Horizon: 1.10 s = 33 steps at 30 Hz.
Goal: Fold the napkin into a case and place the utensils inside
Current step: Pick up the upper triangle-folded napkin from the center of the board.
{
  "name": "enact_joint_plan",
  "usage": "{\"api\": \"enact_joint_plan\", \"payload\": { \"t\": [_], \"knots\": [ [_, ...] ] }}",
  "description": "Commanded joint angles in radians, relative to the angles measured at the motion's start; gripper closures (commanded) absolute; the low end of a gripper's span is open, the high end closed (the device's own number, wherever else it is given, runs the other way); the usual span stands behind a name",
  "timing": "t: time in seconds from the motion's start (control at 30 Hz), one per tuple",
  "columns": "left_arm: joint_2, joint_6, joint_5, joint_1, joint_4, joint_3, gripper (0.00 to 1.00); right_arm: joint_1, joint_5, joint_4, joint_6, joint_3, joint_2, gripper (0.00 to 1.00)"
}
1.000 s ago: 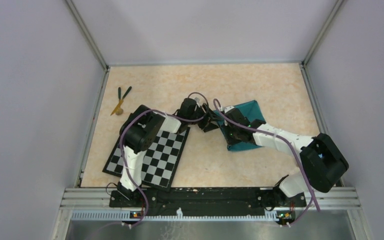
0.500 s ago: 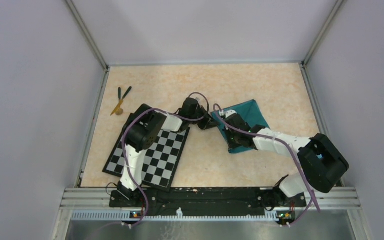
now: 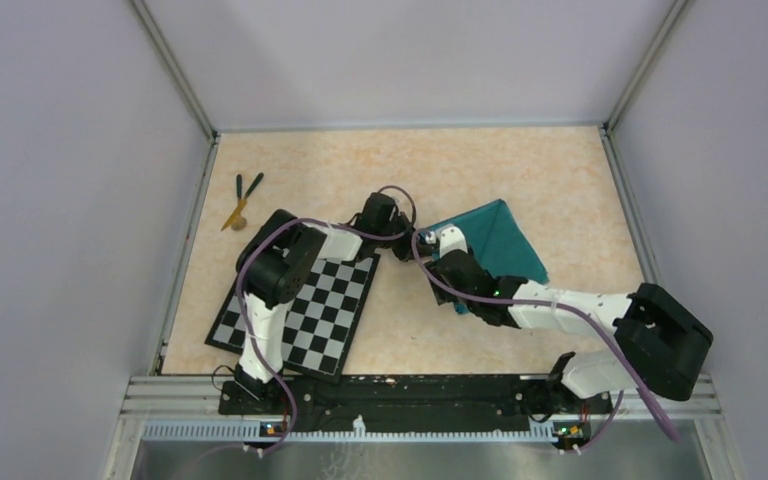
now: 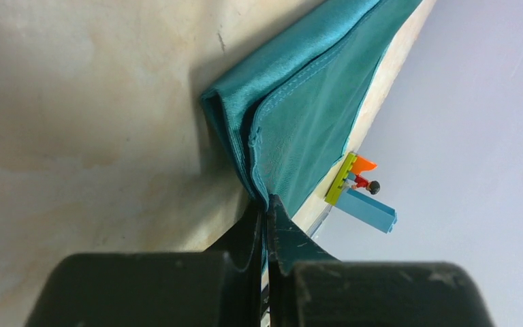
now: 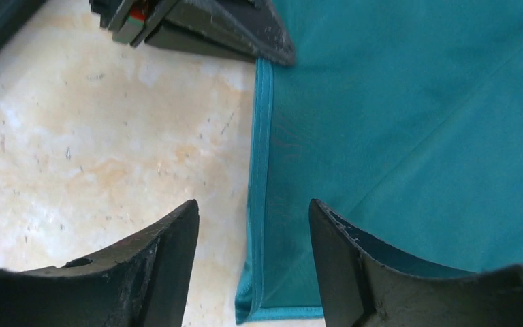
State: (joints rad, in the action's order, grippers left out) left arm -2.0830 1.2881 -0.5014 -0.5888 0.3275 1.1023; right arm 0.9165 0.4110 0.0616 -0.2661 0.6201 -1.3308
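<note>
The teal napkin point(image 3: 497, 243) lies folded in layers right of centre. My left gripper point(image 3: 415, 243) is shut on its left corner; in the left wrist view the layered cloth point(image 4: 306, 102) runs down between the closed fingertips point(image 4: 266, 206). My right gripper point(image 3: 440, 262) hovers open just nearer; in its wrist view the jaws point(image 5: 253, 218) straddle the hemmed left edge of the napkin point(image 5: 408, 136) without touching it, with the left fingers point(image 5: 211, 27) at the top. The utensils point(image 3: 243, 198), two dark green sticks and a tan one, lie at the far left.
A black-and-white checkerboard mat point(image 3: 300, 305) lies near left, under the left arm. Toy blocks point(image 4: 357, 191) stand beyond the napkin by the wall. Metal rails and grey walls bound the beige table point(image 3: 410, 170).
My left gripper closed on the napkin's corner. My right gripper opened and let go of the cloth. The napkin now lies slightly further left.
</note>
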Motion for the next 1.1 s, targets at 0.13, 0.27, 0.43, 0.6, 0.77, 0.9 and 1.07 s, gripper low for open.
{"api": "enact_joint_plan", "payload": {
  "t": [0.13,0.27,0.43,0.6,0.77,0.9,1.07],
  "knots": [
    [0.074,0.019,-0.058,0.008,-0.056,0.025,1.00,0.095,0.272,-0.115,0.001,0.085,-0.160,0.40],
    [0.081,0.022,-0.068,0.013,-0.059,0.024,1.00,0.143,0.436,-0.096,-0.035,0.116,-0.249,0.42],
    [0.092,0.016,-0.076,0.029,-0.066,0.023,1.00,0.175,0.559,0.002,-0.084,0.165,-0.320,0.44],
    [0.098,0.026,-0.090,0.043,-0.054,0.018,1.00,0.178,0.594,0.032,-0.109,0.176,-0.360,0.49],
    [0.103,0.026,-0.093,0.050,-0.055,0.020,1.00,0.177,0.603,0.049,-0.112,0.191,-0.385,0.62],
    [0.119,-0.011,-0.065,0.059,-0.100,0.031,1.00,0.194,0.592,0.078,-0.119,0.189,-0.334,0.96],
    [0.183,-0.153,0.044,0.064,-0.293,0.103,1.00,0.198,0.409,0.123,-0.088,0.210,-0.239,1.00]
  ]
}}
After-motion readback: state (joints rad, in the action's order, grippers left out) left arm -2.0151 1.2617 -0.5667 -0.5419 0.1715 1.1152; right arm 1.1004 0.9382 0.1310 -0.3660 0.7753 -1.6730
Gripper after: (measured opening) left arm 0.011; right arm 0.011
